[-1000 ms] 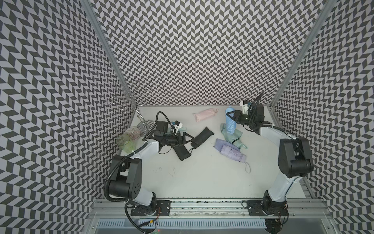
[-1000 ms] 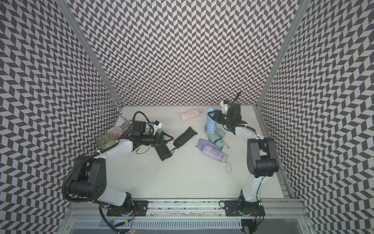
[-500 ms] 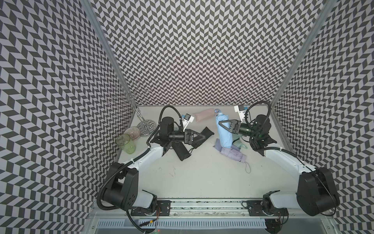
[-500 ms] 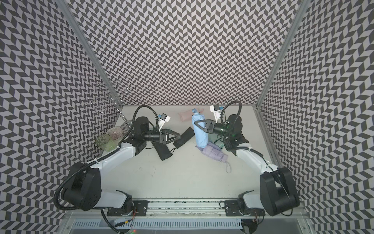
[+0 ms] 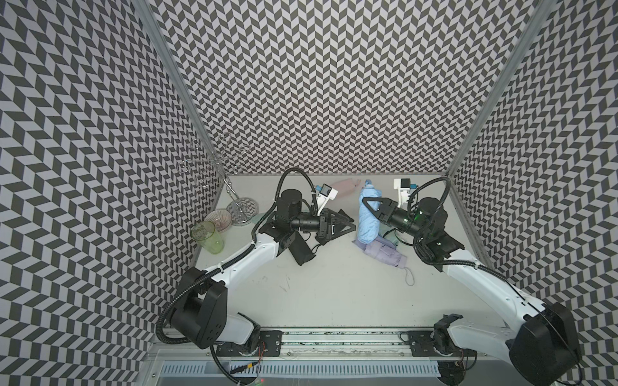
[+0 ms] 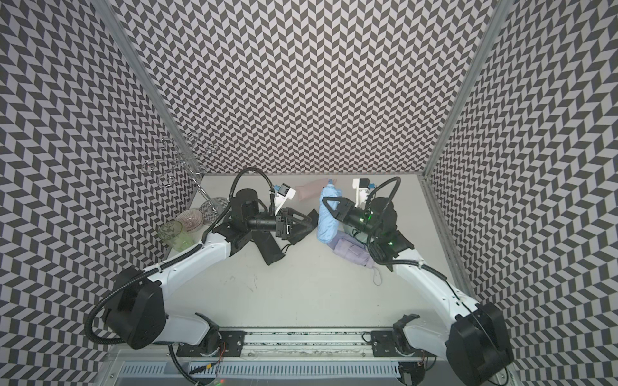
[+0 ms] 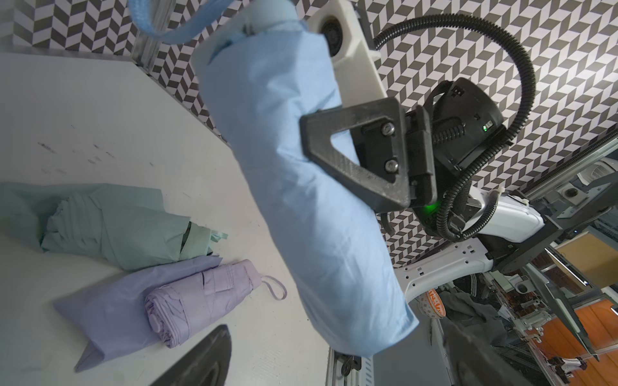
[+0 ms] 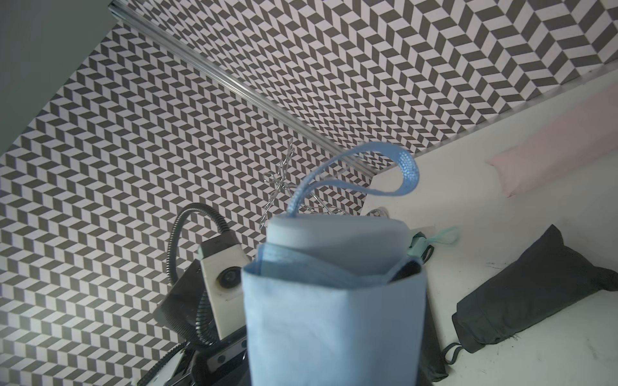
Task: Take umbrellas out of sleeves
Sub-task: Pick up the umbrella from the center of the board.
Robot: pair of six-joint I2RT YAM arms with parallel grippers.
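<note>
My right gripper (image 5: 368,214) is shut on the light blue umbrella (image 5: 366,230), still in its sleeve, held upright above the table in both top views (image 6: 327,227). The right wrist view shows its handle (image 8: 334,240) and wrist loop (image 8: 404,170) sticking out of the sleeve mouth. My left gripper (image 5: 346,220) hangs open just left of it, jaws facing the sleeve (image 7: 317,217), with nothing between them. A lavender umbrella (image 7: 200,300) lies on its loose sleeve. Beside it is a mint umbrella (image 7: 110,227). Black umbrellas (image 5: 301,254) lie under the left arm, a pink one (image 5: 346,185) at the back.
A clear green glass (image 5: 207,237), a ribbed pink bowl (image 5: 219,219) and a wire stand (image 5: 239,207) sit at the table's left edge. Patterned walls close the back and both sides. The arms' base rail (image 5: 334,334) runs along the front.
The right arm lifted the blue umbrella off the back right and swung it toward the middle. The left gripper rose from the black umbrellas, stayed wide open and turned to face it.
</note>
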